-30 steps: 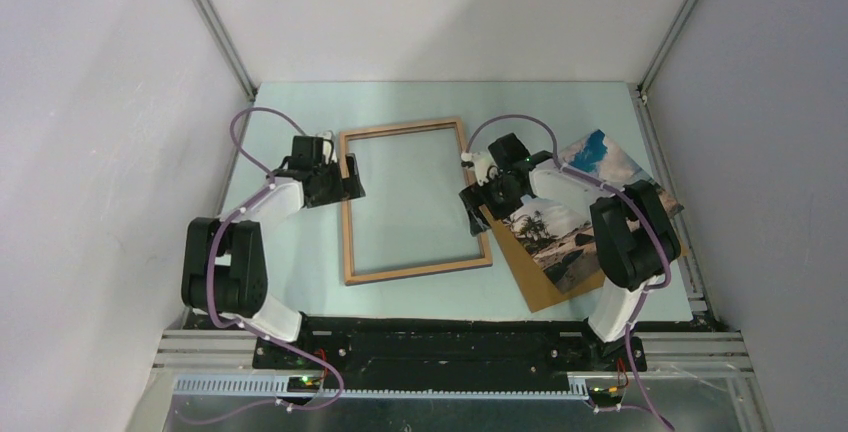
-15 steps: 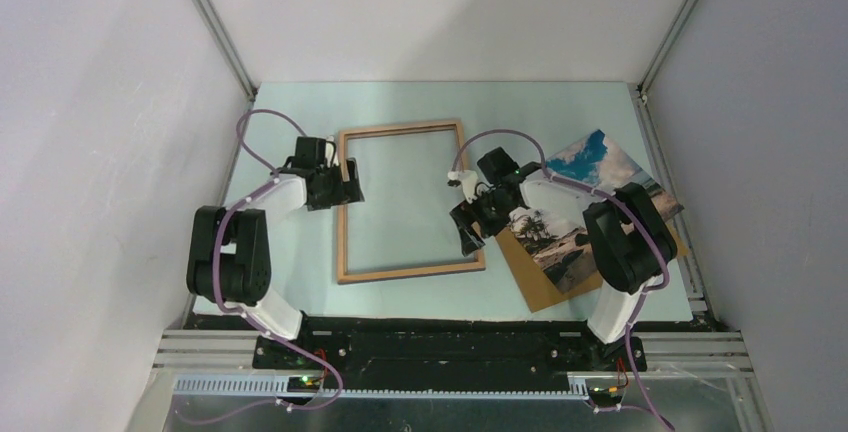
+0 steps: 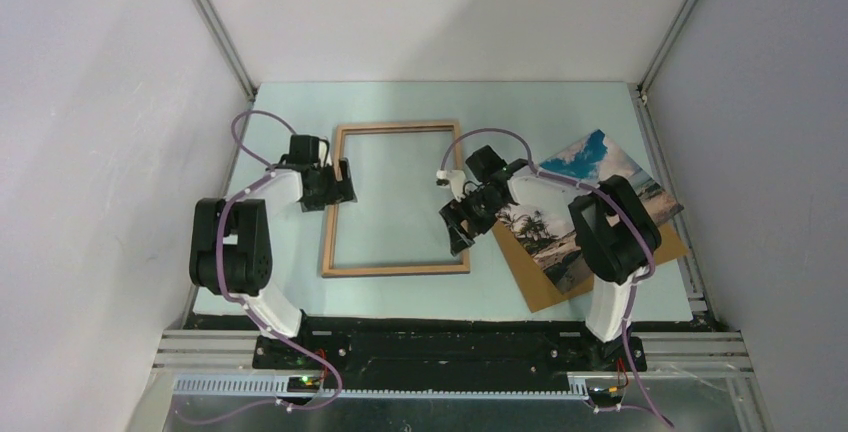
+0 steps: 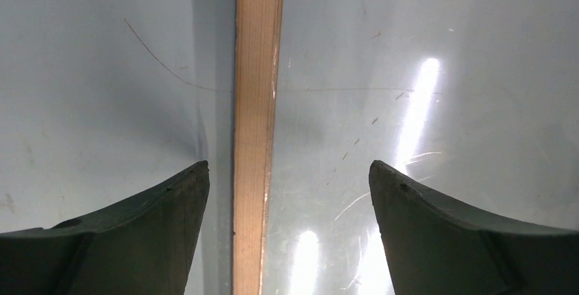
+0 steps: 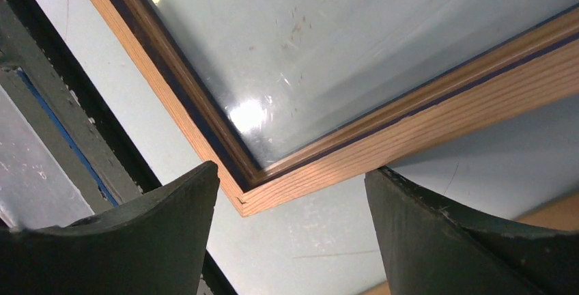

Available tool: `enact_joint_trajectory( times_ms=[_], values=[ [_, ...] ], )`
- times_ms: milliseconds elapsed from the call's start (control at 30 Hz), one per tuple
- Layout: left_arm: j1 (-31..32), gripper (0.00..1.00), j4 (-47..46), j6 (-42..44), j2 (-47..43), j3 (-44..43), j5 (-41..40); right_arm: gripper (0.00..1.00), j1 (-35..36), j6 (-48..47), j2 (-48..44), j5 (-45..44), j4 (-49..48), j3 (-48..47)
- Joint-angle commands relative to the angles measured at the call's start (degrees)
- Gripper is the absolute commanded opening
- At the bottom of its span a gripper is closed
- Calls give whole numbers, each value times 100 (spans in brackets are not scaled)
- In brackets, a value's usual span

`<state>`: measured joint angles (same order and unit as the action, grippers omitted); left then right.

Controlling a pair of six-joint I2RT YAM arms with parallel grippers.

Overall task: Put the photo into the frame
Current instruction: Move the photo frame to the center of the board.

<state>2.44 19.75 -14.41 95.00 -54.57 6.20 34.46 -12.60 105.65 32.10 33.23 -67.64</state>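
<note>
The frame lies flat on the pale table with its light wood side up and its clear pane showing the table through it. My left gripper is open and straddles the frame's left border, one finger on each side. My right gripper is open beside the frame's right border, with the frame's near right corner between its fingers. The photo, a beach print with palms and blue sky, lies face up to the right, partly hidden by my right arm.
A flat brown backing board lies under the photo at the right. Grey walls and metal posts close in the table on three sides. A black rail runs along the near edge.
The frame has slid left and turned until it lies square to the table. Both grippers have moved left with it. The photo and board have not moved.
</note>
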Motion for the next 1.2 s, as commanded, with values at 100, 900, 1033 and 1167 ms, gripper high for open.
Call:
enact_joint_trajectory(
  times_ms=[100, 900, 1033, 1167],
  values=[
    [-141, 92, 40, 206, 181, -503, -33, 82, 100, 42, 385, 373, -133, -717],
    [176, 100, 64, 833, -1438, -1069, 392, 97, -1279, -36, -1904, -1534, -13, 133],
    [657, 100, 59, 934, -1573, -1155, 518, 97, -2097, 186, -2356, -1832, -57, 432],
    [1222, 100, 60, 1004, -1378, -1470, 721, 97, -3039, 402, -2645, -1970, -1, 608]
  ],
)
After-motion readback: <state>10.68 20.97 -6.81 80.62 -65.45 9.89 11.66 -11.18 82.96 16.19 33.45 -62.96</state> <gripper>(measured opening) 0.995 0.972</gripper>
